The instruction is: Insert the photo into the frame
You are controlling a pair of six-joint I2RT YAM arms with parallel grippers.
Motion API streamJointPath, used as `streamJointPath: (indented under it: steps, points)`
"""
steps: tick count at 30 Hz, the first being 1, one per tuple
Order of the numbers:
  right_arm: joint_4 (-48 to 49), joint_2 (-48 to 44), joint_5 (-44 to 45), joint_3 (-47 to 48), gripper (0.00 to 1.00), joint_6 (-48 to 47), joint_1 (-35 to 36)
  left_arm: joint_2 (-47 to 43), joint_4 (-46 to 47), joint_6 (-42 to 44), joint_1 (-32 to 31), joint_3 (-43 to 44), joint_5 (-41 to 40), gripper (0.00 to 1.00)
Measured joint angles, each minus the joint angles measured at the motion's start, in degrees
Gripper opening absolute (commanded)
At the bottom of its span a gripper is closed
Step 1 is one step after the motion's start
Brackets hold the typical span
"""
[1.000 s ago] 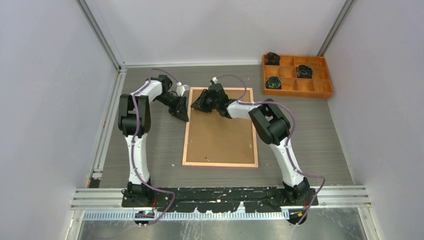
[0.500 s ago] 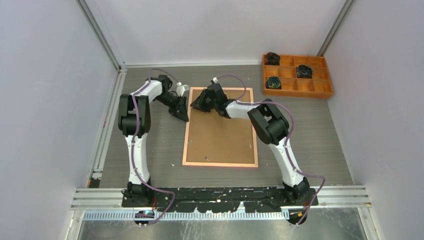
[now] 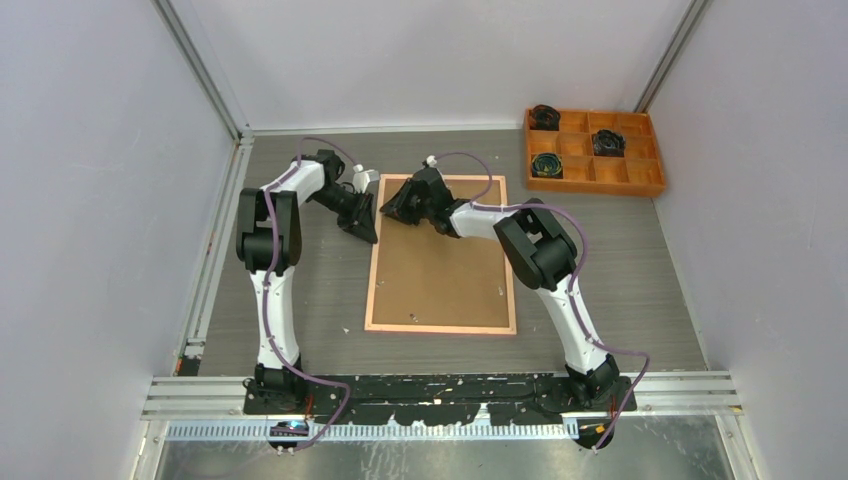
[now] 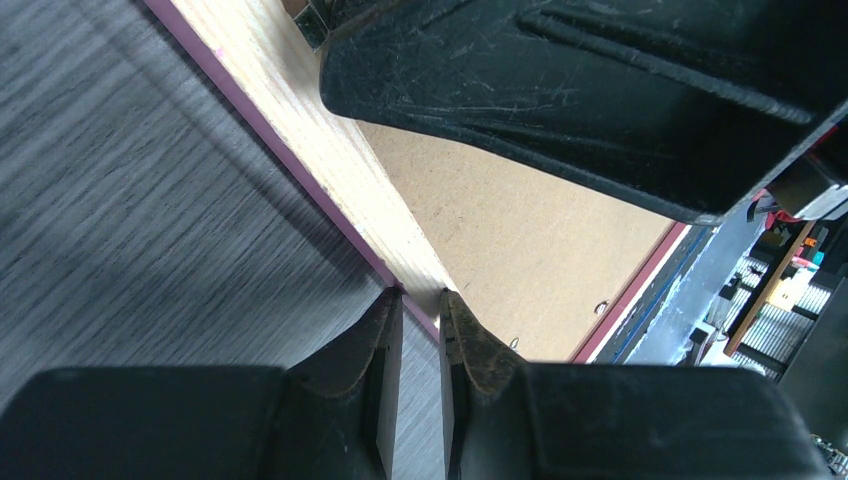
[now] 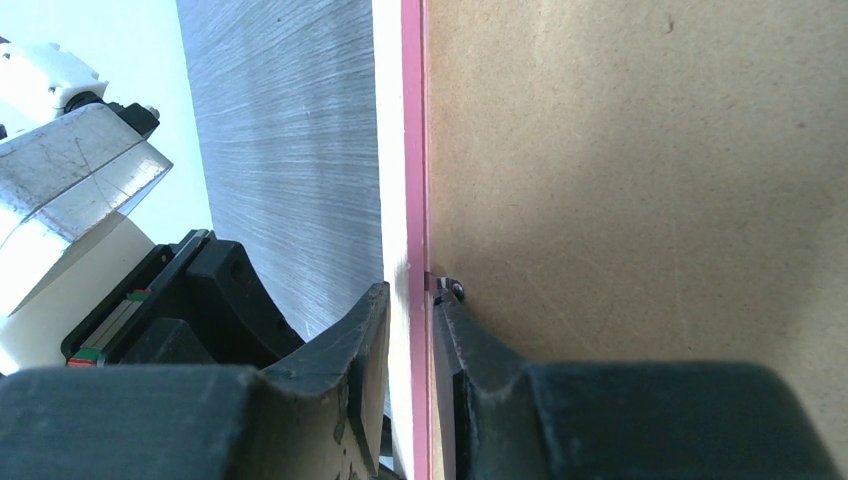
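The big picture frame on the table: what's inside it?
A plain brown backing board fills the thin pink-edged wooden frame. Anything beneath that board, a photo included, is hidden.

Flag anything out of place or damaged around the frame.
Nothing stands out. The frame lies flat and straight, back up, with the backing board in place. The left gripper and right gripper sit at its left border. The photo is not in view.

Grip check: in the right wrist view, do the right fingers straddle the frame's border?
Yes: the frame's border runs between the right fingers, one over the table, one over the backing board.
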Motion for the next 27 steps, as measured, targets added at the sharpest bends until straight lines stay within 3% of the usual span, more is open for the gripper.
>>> streamJointPath:
  steps: [5, 11, 15, 22, 27]
  points:
    - [0.1, 0.0, 0.0, 0.0, 0.32, 0.5, 0.0, 0.0, 0.0, 0.0, 0.0, 0.0, 0.0, 0.22]
    - [2.1, -2.0, -0.2, -2.6, 0.54, 0.3, -0.6, -0.3, -0.2, 2.0, 0.1, 0.1, -0.7, 0.32]
    - [-0.2, -10.0, -0.6, -9.7, 0.68, -1.3, -2.8, -2.6, 0.1, 4.4, 0.3, -1.9, -3.7, 0.34]
    - [-5.7, -31.1, 4.8, -21.4, 0.73, -7.8, -14.9, -9.0, 0.6, 7.3, 0.5, -11.7, -9.0, 0.37]
    - [-8.6, -39.1, 12.2, -29.8, 0.73, -10.9, -24.4, -14.4, 3.0, 8.7, -2.4, -18.7, -13.0, 0.37]
